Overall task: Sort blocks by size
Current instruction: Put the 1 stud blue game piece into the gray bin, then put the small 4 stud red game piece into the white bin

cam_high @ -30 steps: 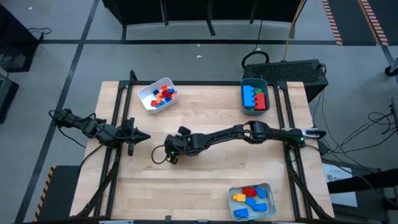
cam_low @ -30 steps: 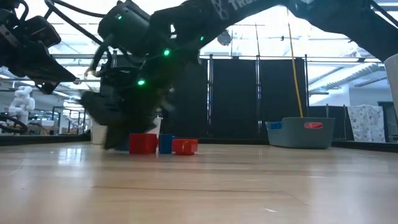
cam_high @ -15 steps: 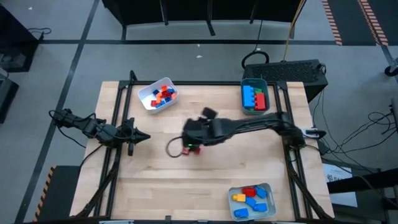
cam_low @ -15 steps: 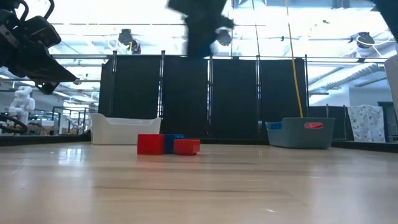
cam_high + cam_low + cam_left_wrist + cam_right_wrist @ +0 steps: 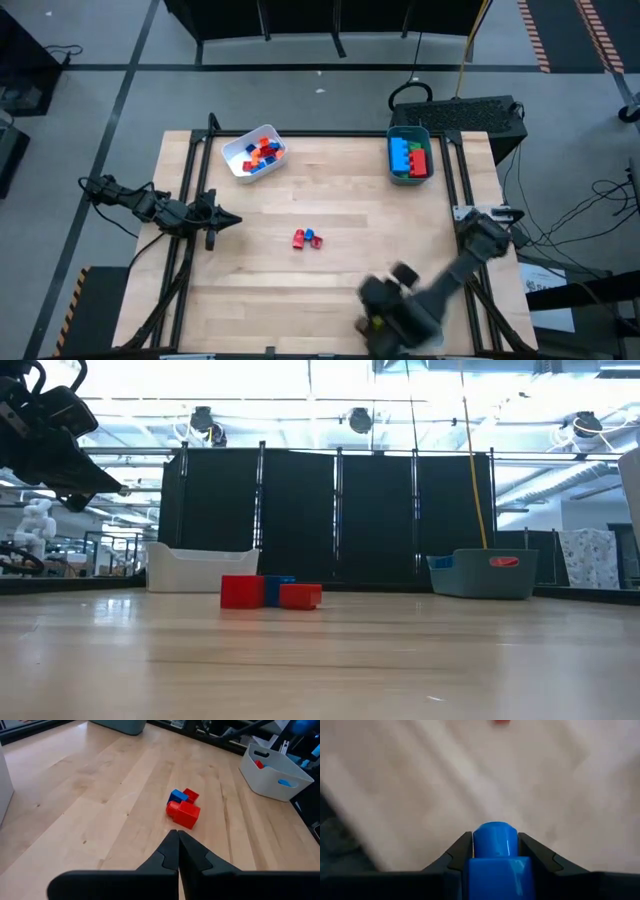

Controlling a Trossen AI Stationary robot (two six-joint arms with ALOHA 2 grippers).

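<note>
— Blocks first: where are they lying?

— Three loose ones are sitting together near the middle of the table (image 5: 250, 300): a bigger red block (image 5: 298, 239), a blue block (image 5: 309, 236) touching it, and a smaller red block (image 5: 190, 795) on the blue one's far side, seen from the left wrist. In the low view they are showing as a tight row, red (image 5: 241, 591), blue (image 5: 277, 588), red (image 5: 300, 596).

— And the right gripper?

— The right gripper (image 5: 385, 322) is hanging over the table's front edge, well apart from that cluster, covering the spot where the front tray would be. From its own wrist camera, the two fingers (image 5: 459, 851) are clamping a blue brick (image 5: 495, 851) between them, its round stud pointing forward. The background there is smearing, so I cannot tell what lies under it.

— What is the left one doing?

— The left gripper (image 5: 232, 221) is waiting at the table's left edge with its fingers (image 5: 169, 852) pressed together on nothing. The cluster is lying straight ahead of its tips, apart from them.

— The rest of the blocks?

— A white tray (image 5: 240, 146) at the back left is holding small red, blue and orange pieces. A teal tray (image 5: 408, 130) at the back right is holding a long blue bar (image 5: 400, 154), with green and red ones beside it
</note>
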